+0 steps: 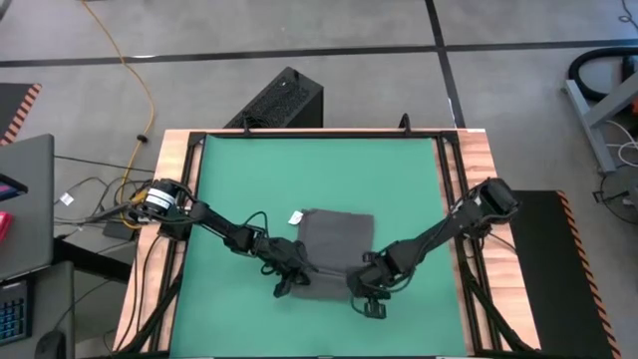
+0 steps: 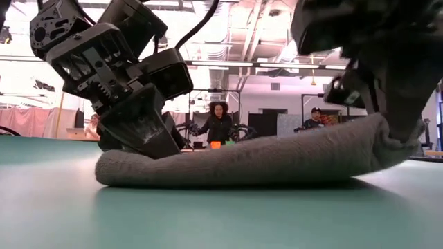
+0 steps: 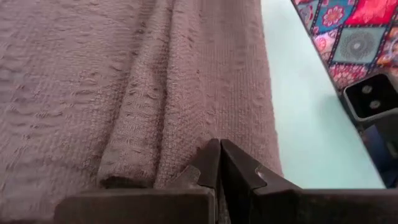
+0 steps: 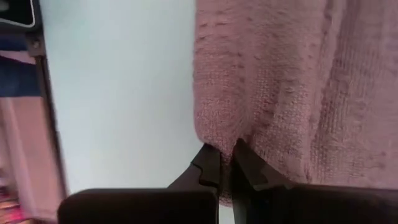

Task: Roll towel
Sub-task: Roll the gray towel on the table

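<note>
The dark grey towel (image 1: 335, 247) lies on the green mat (image 1: 319, 170), with its white tag (image 1: 296, 217) at its far left corner. Its near edge is folded into a thick ridge (image 2: 242, 162). My left gripper (image 1: 292, 276) is shut at the near left end of the towel and also shows in the low view (image 2: 142, 142). My right gripper (image 1: 365, 290) is shut at the near right end and also shows in the low view (image 2: 398, 138). My left gripper pinches the towel's near edge (image 3: 186, 149) close to its left end between its two fingers, slanting down from the table's left. A fold runs beside the fingers; how many layers are held does not show. This end rests on the mat. My right gripper pinches the towel's near edge by its right corner (image 4: 217, 134) between its two fingers, slanting down from the table's right. The cloth bunches at the fingertips. In the low view this end (image 2: 387, 135) is raised a little above the mat.
A wooden frame (image 1: 469, 199) borders the mat on the left, far and right sides. Bare mat lies beyond the towel's far edge. People stand in the room behind the table (image 2: 219, 121).
</note>
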`<action>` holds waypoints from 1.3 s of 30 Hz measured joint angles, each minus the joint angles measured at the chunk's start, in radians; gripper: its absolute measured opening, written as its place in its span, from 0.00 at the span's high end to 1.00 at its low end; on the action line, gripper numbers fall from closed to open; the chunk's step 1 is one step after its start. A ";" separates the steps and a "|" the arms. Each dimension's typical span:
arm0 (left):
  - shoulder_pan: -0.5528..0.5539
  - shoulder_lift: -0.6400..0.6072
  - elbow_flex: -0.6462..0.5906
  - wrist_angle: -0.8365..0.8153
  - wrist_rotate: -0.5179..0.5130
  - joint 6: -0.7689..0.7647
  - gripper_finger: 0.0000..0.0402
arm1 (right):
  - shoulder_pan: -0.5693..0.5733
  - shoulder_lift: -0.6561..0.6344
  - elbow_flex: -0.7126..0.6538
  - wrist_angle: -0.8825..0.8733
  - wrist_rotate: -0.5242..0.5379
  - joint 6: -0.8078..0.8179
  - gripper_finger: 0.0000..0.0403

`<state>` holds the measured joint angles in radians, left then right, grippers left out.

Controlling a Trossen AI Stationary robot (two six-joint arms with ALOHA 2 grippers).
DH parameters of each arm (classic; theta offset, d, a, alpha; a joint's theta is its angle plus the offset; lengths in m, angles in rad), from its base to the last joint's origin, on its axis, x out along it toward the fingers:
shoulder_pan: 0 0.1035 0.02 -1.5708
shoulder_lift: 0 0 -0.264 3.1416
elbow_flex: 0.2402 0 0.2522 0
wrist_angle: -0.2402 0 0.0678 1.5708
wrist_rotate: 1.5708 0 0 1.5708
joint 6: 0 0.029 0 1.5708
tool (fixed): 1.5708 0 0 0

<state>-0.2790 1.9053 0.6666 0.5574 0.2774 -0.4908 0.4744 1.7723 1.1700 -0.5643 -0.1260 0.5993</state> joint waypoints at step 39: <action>-0.003 -0.001 0.000 0.008 0.010 -0.049 1.00 | -0.307 -0.039 -0.014 -0.160 -0.204 0.046 0.94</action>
<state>-0.2817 1.9041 0.6666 0.5655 0.2874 -0.5400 0.1678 1.7332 1.1557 -0.7240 -0.3295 0.6455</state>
